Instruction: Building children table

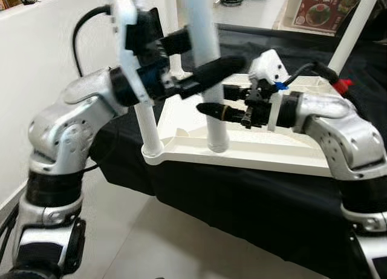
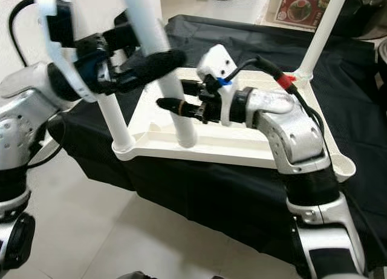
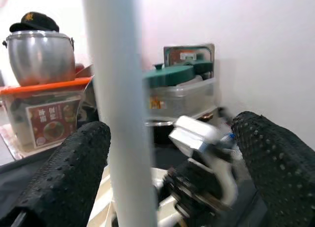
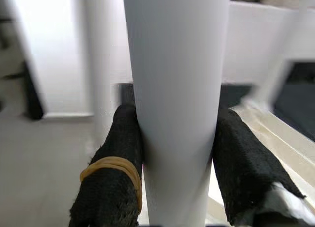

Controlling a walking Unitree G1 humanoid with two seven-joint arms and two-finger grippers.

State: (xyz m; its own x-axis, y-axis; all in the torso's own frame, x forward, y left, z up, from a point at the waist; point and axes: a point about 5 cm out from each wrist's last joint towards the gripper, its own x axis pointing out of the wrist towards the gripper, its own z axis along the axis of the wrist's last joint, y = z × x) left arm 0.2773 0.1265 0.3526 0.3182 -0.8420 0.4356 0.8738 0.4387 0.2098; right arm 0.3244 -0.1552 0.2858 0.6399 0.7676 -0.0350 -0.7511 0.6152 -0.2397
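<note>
On a black cloth that covers a low surface, a white children's tabletop lies upside down, its rim turned up and its white legs pointing toward the ceiling. One leg stands at the near corner on the robot's left side, another at the far corner on the right. Between them, along the near edge, a third white leg rises from the tabletop; both arms are working on it.

The right gripper reaches in from the right side, low on this leg, and its two black fingers press against opposite sides of the tube, clamped on it. A yellow rubber band wraps one of those fingers.

The left gripper comes in from the left, higher up the same leg. Its fingers stand spread apart with the leg between them, and a clear gap shows on only one side, so they do not grip it.

Behind the table, the left wrist view shows a steel pot on an orange-lidded container and a clear box with a green lid.
</note>
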